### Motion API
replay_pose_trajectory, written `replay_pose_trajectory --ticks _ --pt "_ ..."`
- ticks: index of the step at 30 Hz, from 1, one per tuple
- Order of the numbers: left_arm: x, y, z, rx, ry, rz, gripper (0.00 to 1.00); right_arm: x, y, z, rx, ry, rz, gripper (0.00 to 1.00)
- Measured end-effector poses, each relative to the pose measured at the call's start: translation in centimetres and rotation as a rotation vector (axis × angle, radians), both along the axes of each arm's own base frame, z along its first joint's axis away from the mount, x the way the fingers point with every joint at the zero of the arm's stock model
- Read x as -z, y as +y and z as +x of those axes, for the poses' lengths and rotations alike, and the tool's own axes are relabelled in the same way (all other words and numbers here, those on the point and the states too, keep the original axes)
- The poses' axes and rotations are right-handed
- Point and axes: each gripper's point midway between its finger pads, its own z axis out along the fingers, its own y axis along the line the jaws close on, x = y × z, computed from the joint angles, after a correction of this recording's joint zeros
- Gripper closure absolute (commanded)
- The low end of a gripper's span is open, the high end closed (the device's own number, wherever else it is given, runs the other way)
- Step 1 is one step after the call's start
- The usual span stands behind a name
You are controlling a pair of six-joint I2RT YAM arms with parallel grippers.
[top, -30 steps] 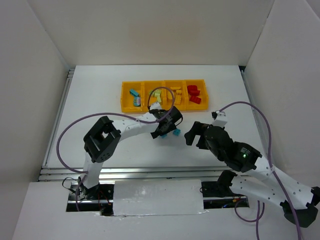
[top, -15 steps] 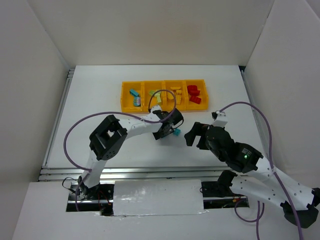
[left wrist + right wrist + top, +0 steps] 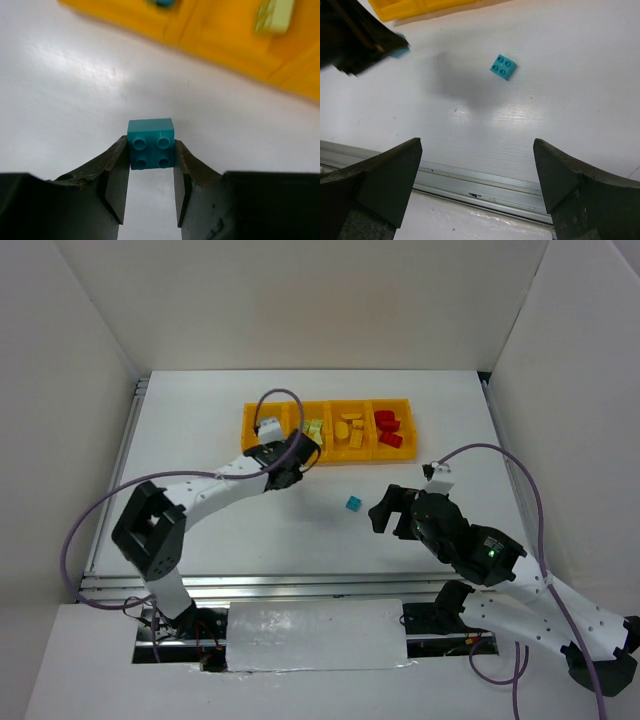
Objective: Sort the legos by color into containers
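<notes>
From above, the left gripper [image 3: 298,450] hangs at the near wall of the tray [image 3: 350,401], toward its left end. The wrist hides most of the leftmost compartment. A loose brick [image 3: 352,503] lies on the desk [image 3: 200,410] between the arms, near the right gripper [image 3: 383,512].

In the left wrist view, the left gripper [image 3: 151,149] is clenched on a cyan brick [image 3: 151,144], pinched by its side walls, over the desk and short of the tray [image 3: 225,47]. To drop it well, I would carry it past the wall to the compartment showing a cyan bit [image 3: 162,2], not the one with the green brick [image 3: 272,15], then let go low.

In the right wrist view, the right gripper [image 3: 477,150] is spread wide and empty. The loose brick [image 3: 502,67] is ahead of it, well apart.
</notes>
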Motion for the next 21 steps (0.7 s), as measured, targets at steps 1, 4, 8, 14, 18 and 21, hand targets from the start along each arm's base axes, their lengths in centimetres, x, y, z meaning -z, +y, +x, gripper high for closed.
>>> replay_pose_trajectory --ticks 1,4,8,14,18,21 --pt "-1.5 1.0 1.1 0.002 -0.041 0.007 1.00 0.0 0.0 0.0 -0.002 0.001 -0.001 0.00" --pt "-6.0 4.8 5.2 -0.018 -0.167 0.037 0.99 0.3 0.2 0.0 -0.008 0.008 -0.010 0.00" --pt "-8.1 8.9 9.7 -0.065 -0.216 0.099 0.90 0.5 0.3 0.1 -0.013 0.014 -0.021 0.00" --pt "-6.4 11.4 15.7 -0.043 -0.173 0.140 0.31 0.9 0.7 0.0 -0.038 0.031 -0.034 0.00" --pt "-4.9 11.5 17.1 0.006 -0.139 0.140 0.08 1.1 0.8 -0.1 -0.048 0.035 -0.041 0.00" --pt "-4.9 11.5 17.1 0.023 -0.134 0.132 0.05 1.3 0.9 -0.1 -0.051 0.038 -0.052 0.00"
